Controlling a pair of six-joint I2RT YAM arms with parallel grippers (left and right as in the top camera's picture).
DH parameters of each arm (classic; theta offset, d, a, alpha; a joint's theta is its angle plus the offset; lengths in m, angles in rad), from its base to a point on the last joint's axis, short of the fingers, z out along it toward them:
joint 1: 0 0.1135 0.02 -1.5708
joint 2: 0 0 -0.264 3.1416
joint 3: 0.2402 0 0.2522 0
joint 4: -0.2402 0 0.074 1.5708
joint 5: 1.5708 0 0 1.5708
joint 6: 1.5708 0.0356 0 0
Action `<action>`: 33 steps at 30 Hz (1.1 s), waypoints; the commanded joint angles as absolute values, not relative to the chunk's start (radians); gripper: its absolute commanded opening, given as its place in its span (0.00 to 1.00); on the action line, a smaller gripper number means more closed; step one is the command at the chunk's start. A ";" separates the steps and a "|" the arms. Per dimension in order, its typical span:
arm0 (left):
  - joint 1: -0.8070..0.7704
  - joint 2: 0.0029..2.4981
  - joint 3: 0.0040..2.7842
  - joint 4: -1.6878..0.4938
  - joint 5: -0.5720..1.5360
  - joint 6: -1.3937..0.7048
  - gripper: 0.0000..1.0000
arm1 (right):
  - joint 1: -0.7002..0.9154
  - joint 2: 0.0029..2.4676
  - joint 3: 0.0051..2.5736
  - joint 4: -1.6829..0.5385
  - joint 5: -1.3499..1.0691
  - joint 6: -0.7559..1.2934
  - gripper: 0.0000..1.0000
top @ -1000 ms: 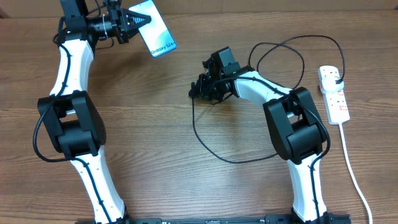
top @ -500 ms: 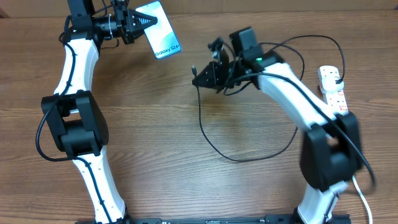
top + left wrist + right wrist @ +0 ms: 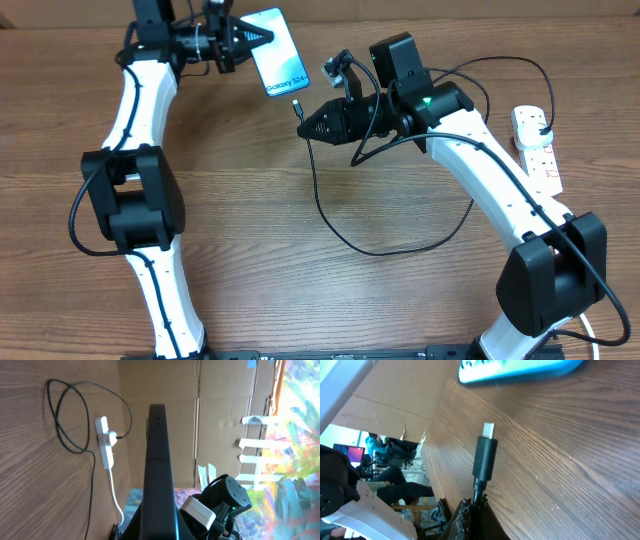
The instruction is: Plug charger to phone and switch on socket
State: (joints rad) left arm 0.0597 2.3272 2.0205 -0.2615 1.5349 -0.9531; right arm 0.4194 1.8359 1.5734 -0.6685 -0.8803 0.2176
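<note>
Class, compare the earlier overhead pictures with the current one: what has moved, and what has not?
The left gripper, holding the phone, carried it rightward toward the middle. The right gripper, gripping the charger near its tip, lifted and swung toward the phone. The socket stayed where it was.

The phone (image 3: 278, 52) is showing dark blue "Galaxy S24" lettering on its light blue screen. The white power strip (image 3: 540, 165) is carrying red markings, too small to be read.
</note>
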 commanded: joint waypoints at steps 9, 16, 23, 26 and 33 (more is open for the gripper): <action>0.046 2.328 2.032 -0.256 1.580 -0.973 0.04 | 0.419 1.838 1.579 -0.627 -0.871 0.263 0.04; 0.045 2.328 2.032 -0.257 1.580 -0.973 0.04 | 0.418 1.839 1.579 -0.614 -0.855 0.285 0.04; 0.044 2.328 2.032 -0.257 1.580 -0.973 0.04 | 0.417 1.840 1.579 -0.614 -0.846 0.288 0.04; 0.044 2.328 2.032 -0.257 1.580 -0.973 0.04 | 0.414 1.840 1.579 -0.613 -0.846 0.288 0.04; 0.042 2.328 2.032 -0.257 1.580 -0.973 0.04 | 0.414 1.840 1.578 -0.607 -0.846 0.288 0.04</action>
State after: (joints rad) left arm 0.0463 2.3272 2.0205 -0.2615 1.5379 -0.9634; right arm 0.4187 1.8359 1.5738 -0.6136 -0.8490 0.2878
